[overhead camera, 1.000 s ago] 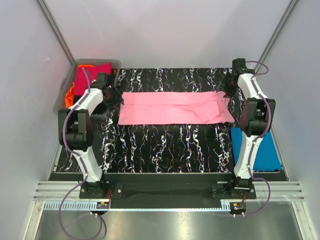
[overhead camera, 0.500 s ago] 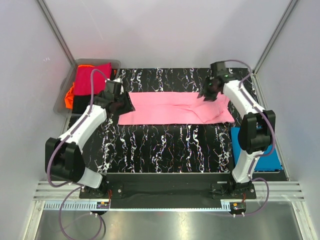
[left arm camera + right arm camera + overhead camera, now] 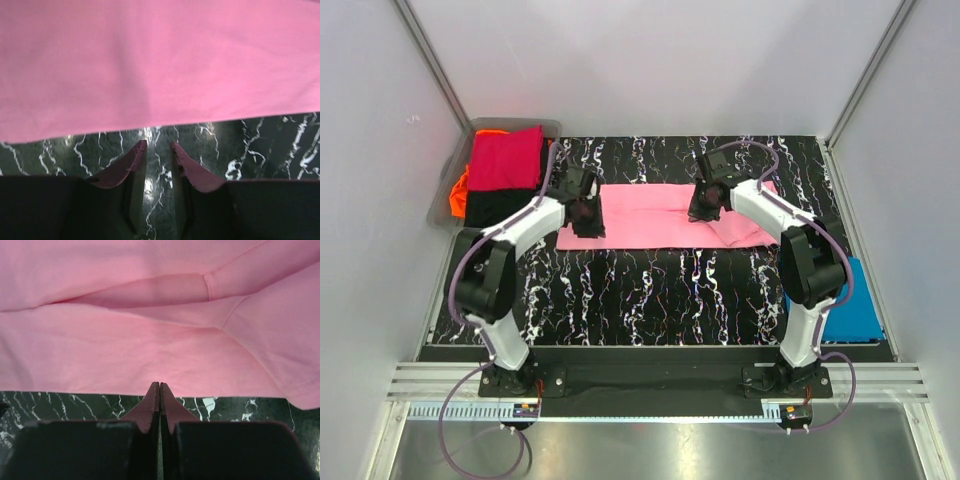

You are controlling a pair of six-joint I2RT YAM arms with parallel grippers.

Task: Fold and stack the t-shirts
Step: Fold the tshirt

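Note:
The light pink t-shirt (image 3: 655,215) lies folded into a long flat strip across the back of the marbled mat. My left gripper (image 3: 590,218) hangs over its left end. In the left wrist view this gripper (image 3: 157,145) is open by a narrow gap, over bare mat just short of the pink t-shirt's (image 3: 160,65) hem, with nothing between the fingers. My right gripper (image 3: 703,207) is over the strip's middle right. In its wrist view this gripper (image 3: 159,385) is shut, tips at the hem of the pink t-shirt (image 3: 150,350), with no cloth seen pinched. A bright blue t-shirt (image 3: 855,312) lies folded at the right edge.
A clear bin (image 3: 510,124) at the back left holds a crimson t-shirt (image 3: 505,160), an orange one (image 3: 458,195) and a black one (image 3: 485,208). The black marbled mat (image 3: 650,290) stretches in front of the pink strip. White walls close in the sides and back.
Both arms swung inward from the pink strip's two ends to points over it. The left jaws narrowed and the right jaws closed fully. The pink t-shirt has not moved.

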